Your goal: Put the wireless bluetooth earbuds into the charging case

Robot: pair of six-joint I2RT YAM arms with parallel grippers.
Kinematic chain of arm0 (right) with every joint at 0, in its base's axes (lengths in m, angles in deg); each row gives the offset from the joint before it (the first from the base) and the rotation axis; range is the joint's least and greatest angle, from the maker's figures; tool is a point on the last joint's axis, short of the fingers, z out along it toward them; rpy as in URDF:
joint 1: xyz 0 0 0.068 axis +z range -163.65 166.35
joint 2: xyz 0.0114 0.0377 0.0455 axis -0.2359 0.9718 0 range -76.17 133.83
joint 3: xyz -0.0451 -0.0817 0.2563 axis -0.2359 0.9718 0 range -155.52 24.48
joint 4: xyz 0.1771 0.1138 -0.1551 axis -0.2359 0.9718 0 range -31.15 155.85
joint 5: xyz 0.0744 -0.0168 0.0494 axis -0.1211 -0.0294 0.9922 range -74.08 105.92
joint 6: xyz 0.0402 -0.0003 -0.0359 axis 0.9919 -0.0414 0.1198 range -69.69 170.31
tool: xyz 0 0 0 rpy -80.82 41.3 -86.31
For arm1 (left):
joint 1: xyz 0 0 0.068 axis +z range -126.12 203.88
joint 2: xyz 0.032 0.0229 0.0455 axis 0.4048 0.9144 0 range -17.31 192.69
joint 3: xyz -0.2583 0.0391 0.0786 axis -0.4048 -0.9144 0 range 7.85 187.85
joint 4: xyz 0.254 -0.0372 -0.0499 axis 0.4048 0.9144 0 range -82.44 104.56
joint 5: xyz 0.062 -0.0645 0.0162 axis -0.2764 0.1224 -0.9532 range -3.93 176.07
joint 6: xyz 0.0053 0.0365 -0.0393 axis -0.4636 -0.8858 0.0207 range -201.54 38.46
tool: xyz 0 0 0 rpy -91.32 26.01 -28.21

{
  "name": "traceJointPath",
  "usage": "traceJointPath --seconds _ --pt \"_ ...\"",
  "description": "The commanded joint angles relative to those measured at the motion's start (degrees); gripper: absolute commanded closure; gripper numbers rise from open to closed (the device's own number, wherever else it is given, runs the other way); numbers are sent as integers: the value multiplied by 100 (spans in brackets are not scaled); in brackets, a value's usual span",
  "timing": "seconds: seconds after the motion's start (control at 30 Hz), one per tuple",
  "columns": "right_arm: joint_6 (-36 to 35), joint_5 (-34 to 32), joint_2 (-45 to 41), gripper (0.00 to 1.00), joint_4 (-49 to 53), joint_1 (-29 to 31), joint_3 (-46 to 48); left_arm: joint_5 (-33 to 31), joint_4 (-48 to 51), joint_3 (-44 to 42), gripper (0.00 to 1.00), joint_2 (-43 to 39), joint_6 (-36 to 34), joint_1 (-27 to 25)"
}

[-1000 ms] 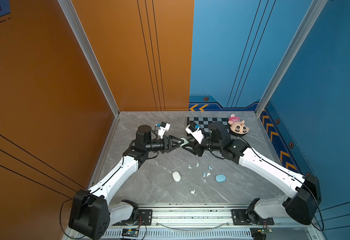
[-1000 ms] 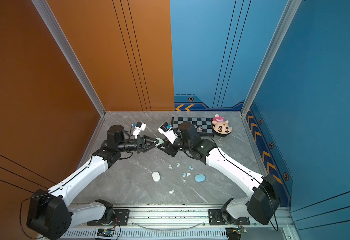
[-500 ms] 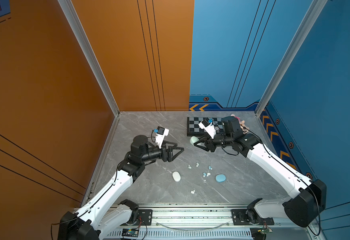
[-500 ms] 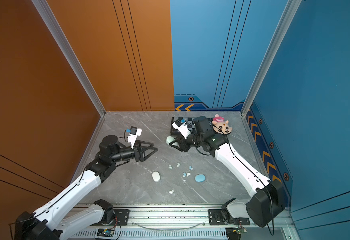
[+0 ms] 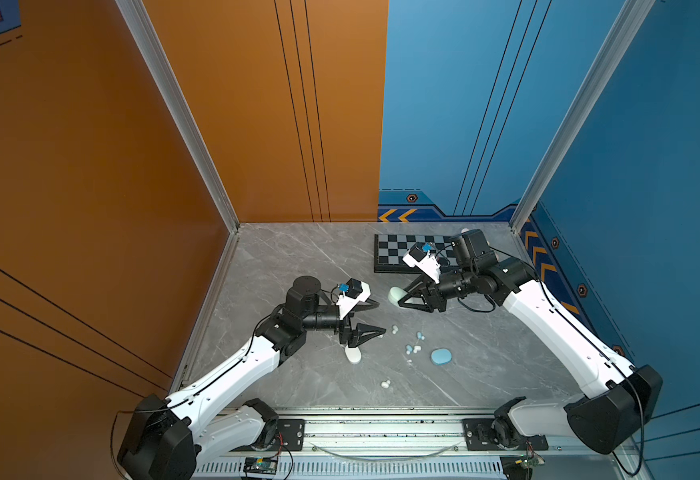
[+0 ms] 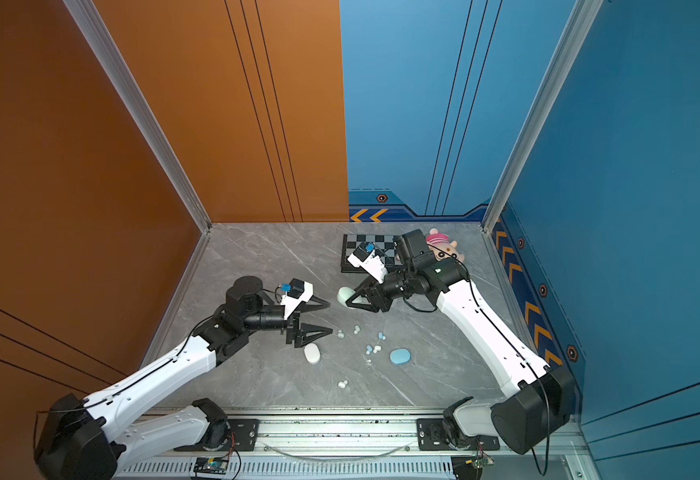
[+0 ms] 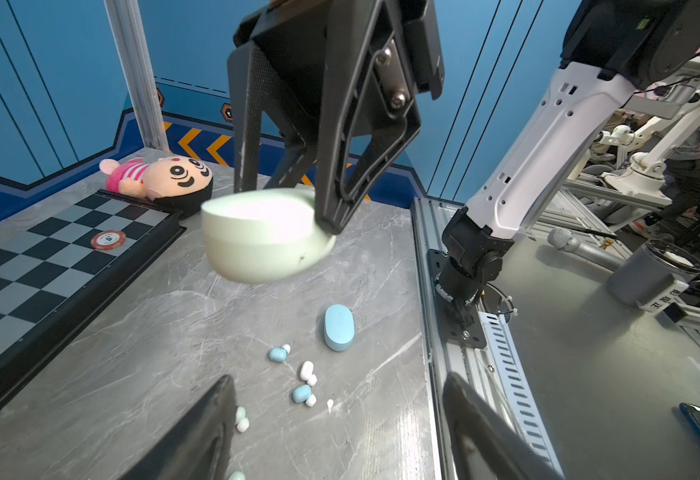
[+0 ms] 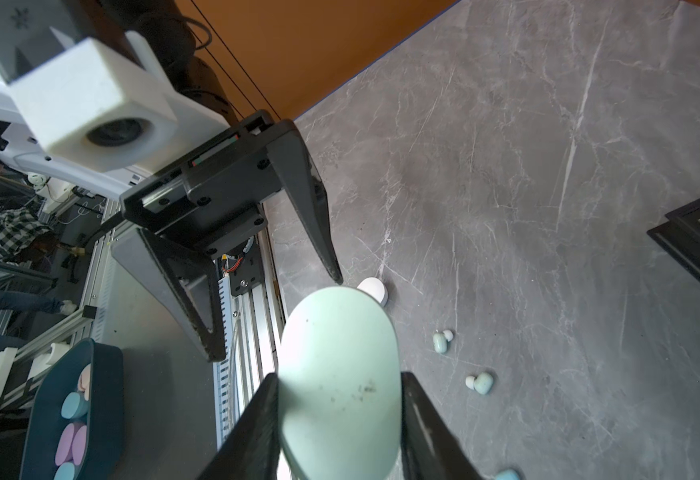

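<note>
Nearest the front rail, the white earbuds (image 5: 385,384) lay loose on the table (image 5: 298,257), in front of the blue charging case (image 5: 441,356). Just left of that case lay the blue earbuds (image 5: 409,348); further left lay the white charging case (image 6: 312,353). Behind and left of the blue case lay the mint earbuds (image 6: 356,329). The left gripper (image 5: 379,318) hovered near the white case, jaws wide and empty. Well behind the blue case, the right gripper (image 5: 403,296) clamped the mint charging case (image 5: 394,293) clear of the table; no open lid showed.

Judged progress: nothing inserted; opening a case and every insertion remained.

A second earlier both grippers had met at the mint case. The left had since let go and drawn back.
</note>
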Motion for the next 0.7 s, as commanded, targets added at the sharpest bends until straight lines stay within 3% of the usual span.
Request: traceJointPath --seconds 0.0,0.67 --pt "-407 226 -110 68 493 82 -110 560 -393 248 22 183 79 -44" --pt "-346 263 -178 71 495 407 -129 937 -833 687 29 812 590 -168"
